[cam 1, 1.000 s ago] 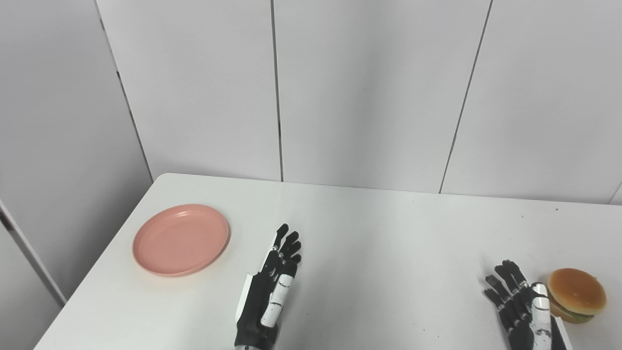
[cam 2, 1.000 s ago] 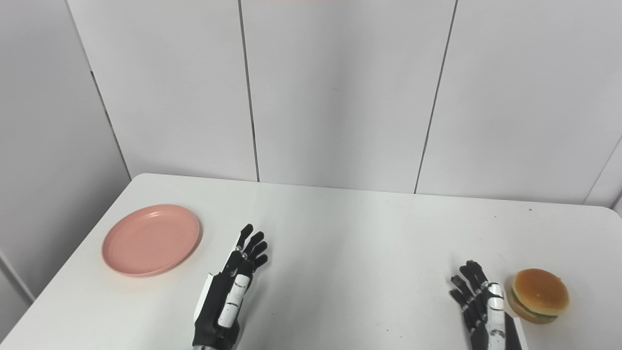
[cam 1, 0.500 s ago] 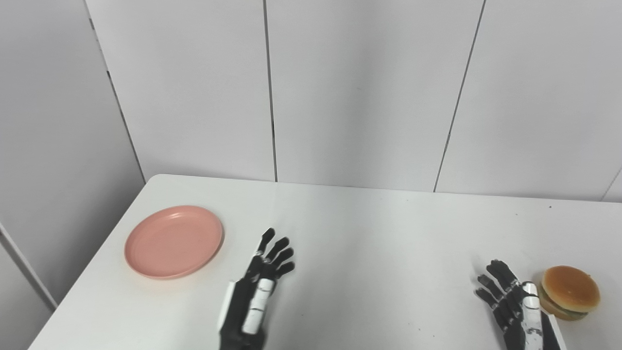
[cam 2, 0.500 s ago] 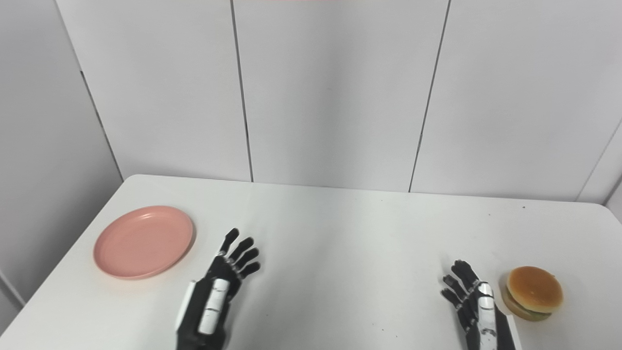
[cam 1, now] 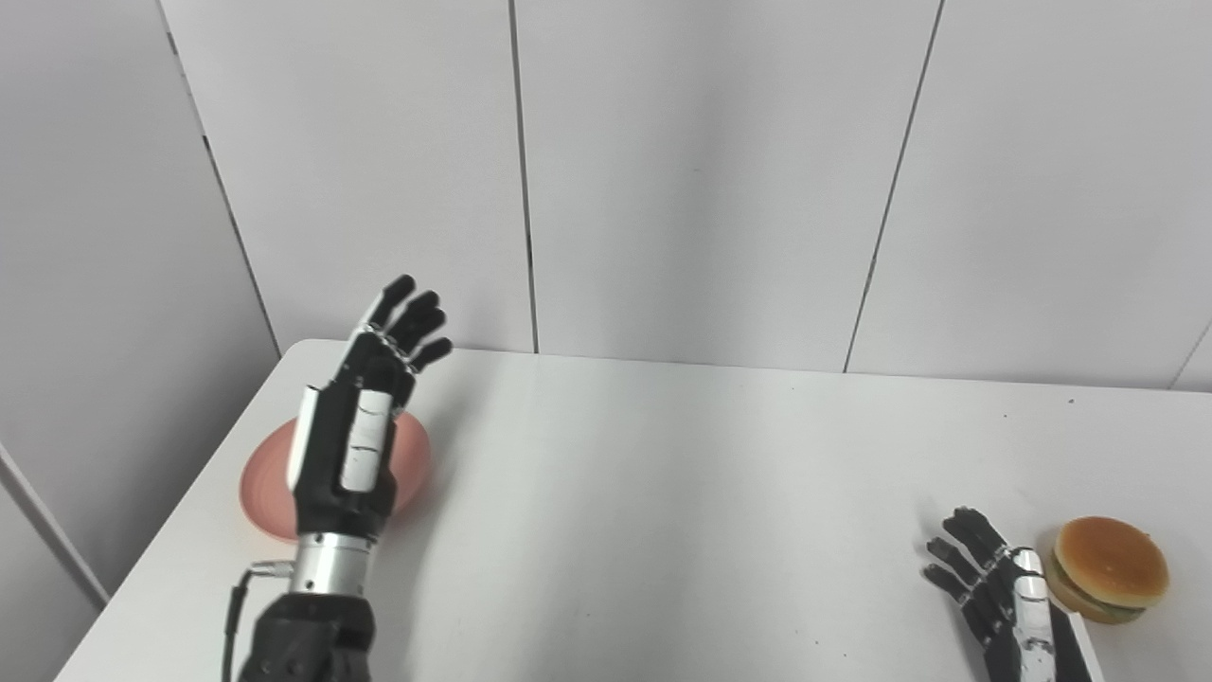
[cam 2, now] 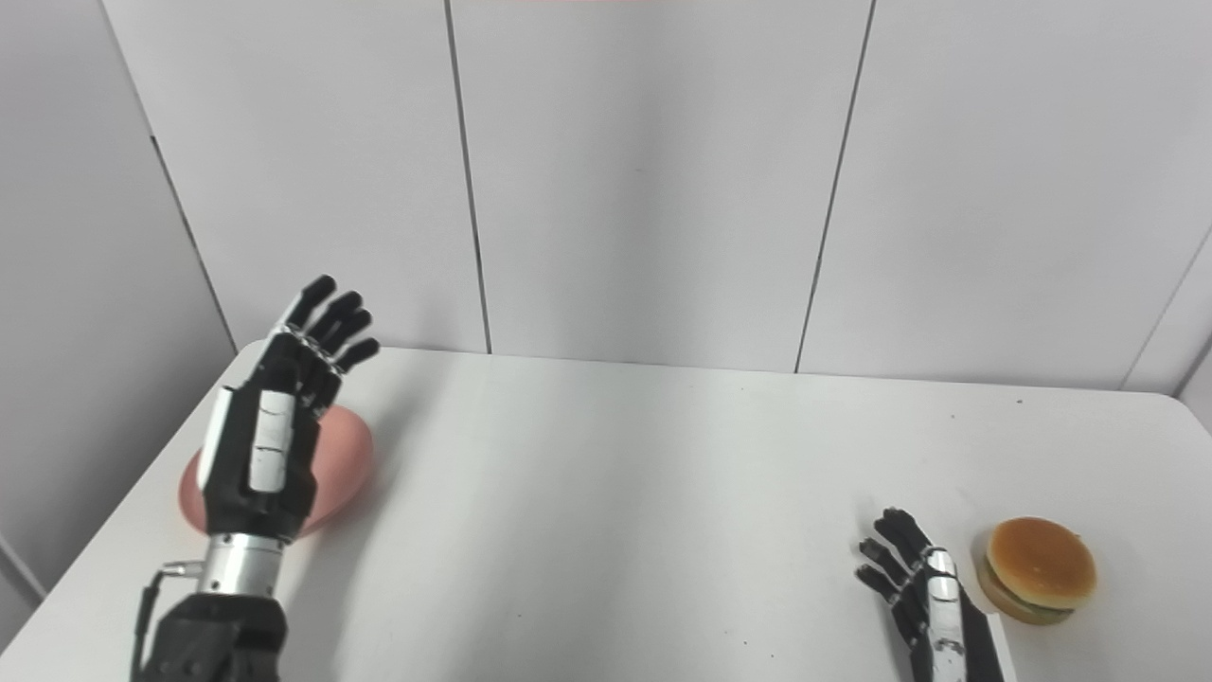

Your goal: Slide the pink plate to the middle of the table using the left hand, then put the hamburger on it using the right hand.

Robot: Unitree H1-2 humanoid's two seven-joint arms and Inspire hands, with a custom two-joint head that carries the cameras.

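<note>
The left hand (cam 1: 355,431) was raised above the table (cam 1: 682,493), in front of the plate (cam 1: 260,478) in both views, so that much of the plate was hidden behind it; its fingers (cam 1: 407,313) were spread and pointed up and away — empty, holding nothing; whether it touched the plate could not be told. The pink plate lay at the table's left side, near the left edge, well apart from the middle. The right hand (cam 1: 999,592) lay low at the bottom right, fingers apart and slightly curled, also empty; the hamburger (cam 1: 1108,566) sat on the table just beside it, on its right, not touching as far as could be seen. Plate and hamburger were well apart — one at each side of the table, with bare white surface between them; grey wall panels (cam 1: 701,170) stood behind the far edge.
</note>
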